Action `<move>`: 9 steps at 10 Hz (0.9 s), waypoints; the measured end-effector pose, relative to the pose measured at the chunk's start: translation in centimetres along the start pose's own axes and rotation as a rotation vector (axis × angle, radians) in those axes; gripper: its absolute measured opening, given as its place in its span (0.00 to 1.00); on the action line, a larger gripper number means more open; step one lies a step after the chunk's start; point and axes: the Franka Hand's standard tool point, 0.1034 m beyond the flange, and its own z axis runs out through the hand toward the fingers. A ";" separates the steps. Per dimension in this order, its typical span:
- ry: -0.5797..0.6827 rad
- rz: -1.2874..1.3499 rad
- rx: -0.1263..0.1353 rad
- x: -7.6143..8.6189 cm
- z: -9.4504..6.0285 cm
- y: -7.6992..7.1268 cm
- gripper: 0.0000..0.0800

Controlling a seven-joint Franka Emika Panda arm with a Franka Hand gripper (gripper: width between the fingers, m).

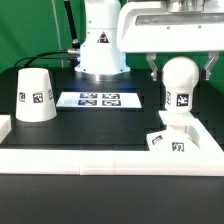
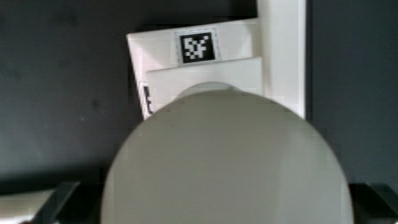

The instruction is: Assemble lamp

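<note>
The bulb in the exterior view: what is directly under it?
The lamp base is directly under the bulb, with its tagged faces showing. The bulb itself is still held in the gripper, but already rests in the base's socket.

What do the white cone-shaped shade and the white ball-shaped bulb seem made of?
White truncated-cone shade: probably matte plastic; even, dull surface, no glare. White ball-shaped bulb: apparently the same matte plastic; opaque, softly shaded, no sharp highlights.

Bulb (image 1: 180, 72), shade (image 1: 35, 95) and base (image 1: 168, 140) look matte plastic.
</note>
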 end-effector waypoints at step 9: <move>-0.031 0.647 0.032 0.0 0.2 0.1 0.72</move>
